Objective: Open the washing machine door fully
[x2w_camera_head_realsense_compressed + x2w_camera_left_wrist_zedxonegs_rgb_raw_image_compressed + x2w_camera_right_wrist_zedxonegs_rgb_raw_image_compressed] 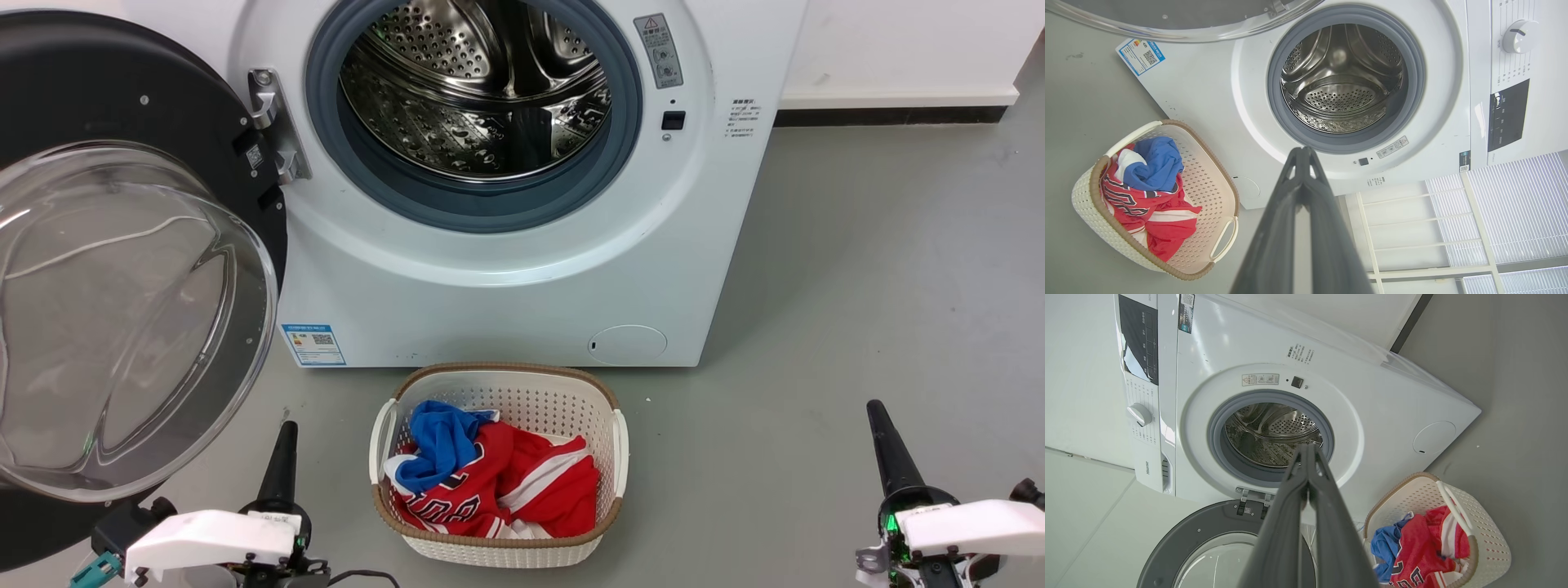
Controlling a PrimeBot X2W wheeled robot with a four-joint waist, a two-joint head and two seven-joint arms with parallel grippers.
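grey floor [882, 269] meets a white wall [898, 41] with dark skirting [890, 115].

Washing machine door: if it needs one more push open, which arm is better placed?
Probably the left: the left fingers sit close beside the washing machine door, which hangs at the robot's left; the right fingers lie across the floor, past the laundry basket.

washing machine [506, 286]: upper centre of head view, on the floor [857, 286]
washing machine door [122, 310]: left edge, beside the machine
basket [498, 551]: lower centre, before the machine
clothes [498, 482]: in the basket
left gripper [286, 433]: lower left
right gripper [875, 410]: lower right
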